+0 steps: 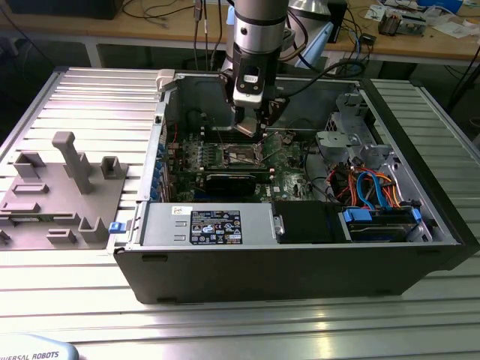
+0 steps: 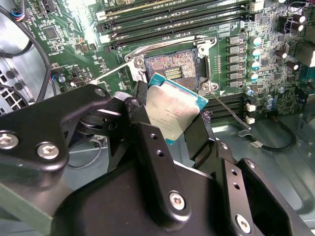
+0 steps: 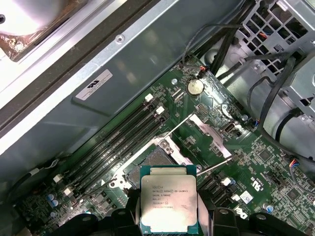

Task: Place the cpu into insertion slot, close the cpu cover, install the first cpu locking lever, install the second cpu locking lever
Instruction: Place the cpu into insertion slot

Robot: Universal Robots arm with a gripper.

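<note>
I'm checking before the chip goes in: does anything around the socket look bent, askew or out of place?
Nothing stands out. The gripper holds the cpu between its fingers over the insertion slot, which is open and empty. The circuit board around it shows no visible damage or loose parts.

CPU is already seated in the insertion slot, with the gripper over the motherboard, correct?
Not seated. The second wrist view shows the cpu clamped in the gripper above the insertion slot, whose contacts lie bare. The gripper is indeed over the motherboard.
</note>
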